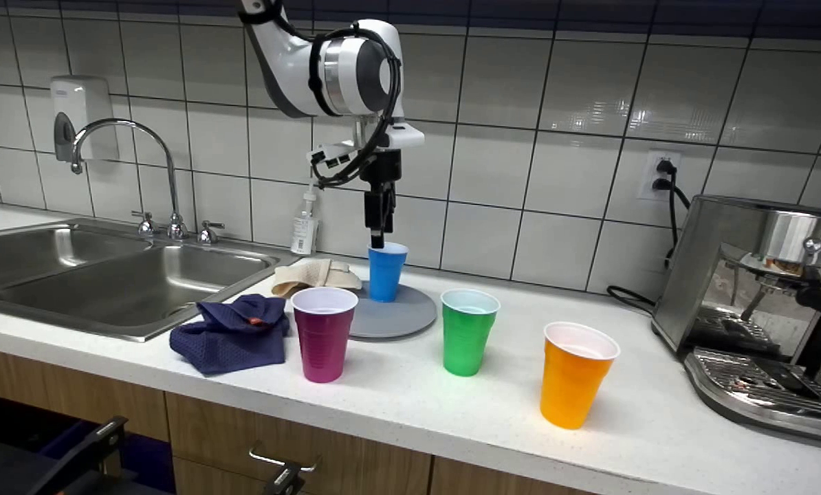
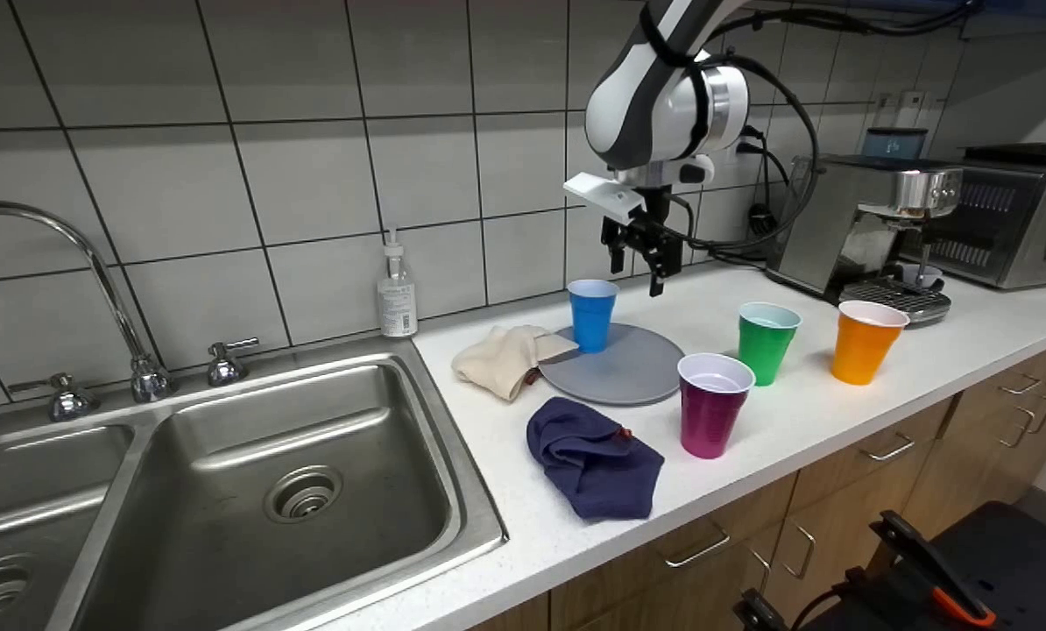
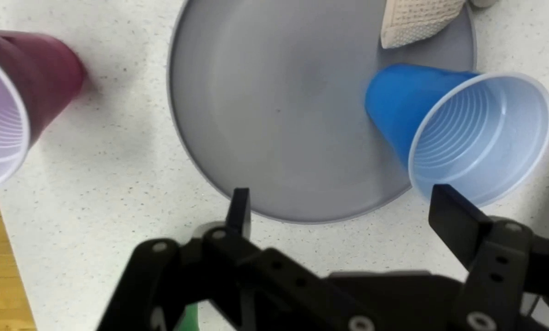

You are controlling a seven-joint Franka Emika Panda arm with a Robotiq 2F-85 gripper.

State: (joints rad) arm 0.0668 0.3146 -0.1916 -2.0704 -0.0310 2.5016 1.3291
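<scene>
The fingers (image 3: 456, 225) are wide apart with nothing in them, higher than the gray plate (image 3: 274, 138). The blue plastic cup (image 3: 414, 112) is nearest: it stands on the plate near its rim, long way straight up. In the wrist view it is past the fingers, by the right-hand one, which looks very near its lip; it is hard to tell if they touch. The beige cloth (image 3: 417, 20) pokes over the plate's edge, and the purple plastic cup (image 3: 44, 82) stands beside the plate.
</scene>
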